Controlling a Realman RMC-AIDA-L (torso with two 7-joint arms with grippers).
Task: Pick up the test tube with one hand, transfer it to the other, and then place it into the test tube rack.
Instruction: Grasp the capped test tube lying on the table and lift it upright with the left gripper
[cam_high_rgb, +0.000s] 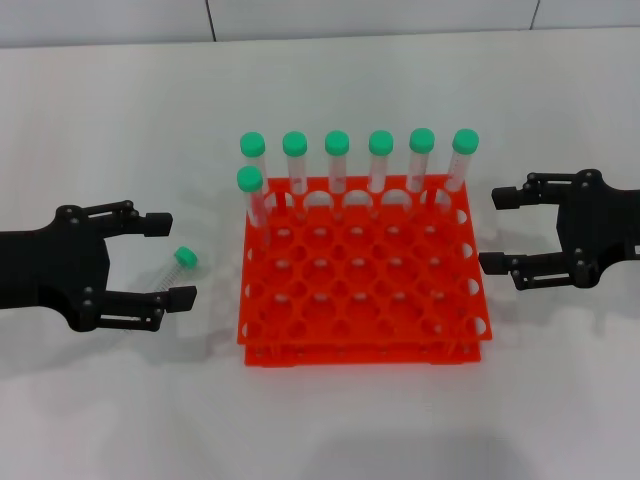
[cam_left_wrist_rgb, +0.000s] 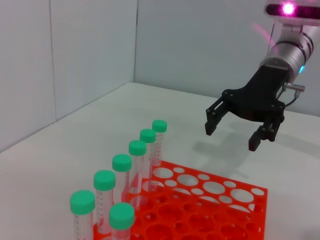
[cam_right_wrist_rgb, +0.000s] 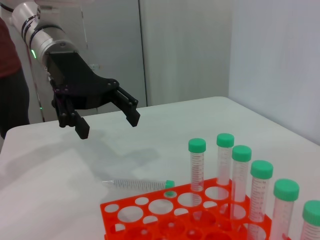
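Observation:
The test tube (cam_high_rgb: 176, 272), clear with a green cap, lies on the white table left of the orange-red rack (cam_high_rgb: 262, 338). It also shows in the right wrist view (cam_right_wrist_rgb: 135, 184), just off the rack's corner (cam_right_wrist_rgb: 114, 209). My left gripper (cam_high_rgb: 176, 258) is open. In the head view its fingers stand either side of the tube. The right wrist view shows the left gripper (cam_right_wrist_rgb: 108, 125) hovering above the tube, not touching it. My right gripper (cam_high_rgb: 491, 230) is open and empty, right of the rack; it also shows in the left wrist view (cam_left_wrist_rgb: 232, 137).
Several green-capped tubes (cam_high_rgb: 337, 160) stand upright in the rack's far row, and one more (cam_high_rgb: 251, 196) stands in the second row at the left. The other holes hold nothing. A pale wall rises behind the table.

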